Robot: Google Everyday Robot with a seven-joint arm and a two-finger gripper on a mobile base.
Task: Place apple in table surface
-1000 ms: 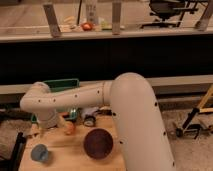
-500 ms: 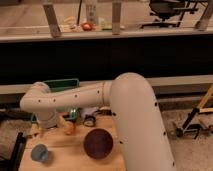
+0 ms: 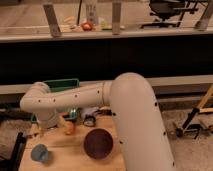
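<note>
The apple [image 3: 70,128], small and orange-red, is at the left-centre part of the light tan table surface [image 3: 65,152], just in front of the green bin. My gripper [image 3: 64,123] hangs from the white arm that sweeps in from the right and sits right at the apple, partly hiding it. The apple rests on the wood.
A dark maroon bowl [image 3: 98,143] stands on the table to the right of the apple. A small blue-grey cup [image 3: 39,152] stands near the front left. A green plastic bin [image 3: 59,91] is behind the gripper. A dark round object [image 3: 90,120] lies by the bin.
</note>
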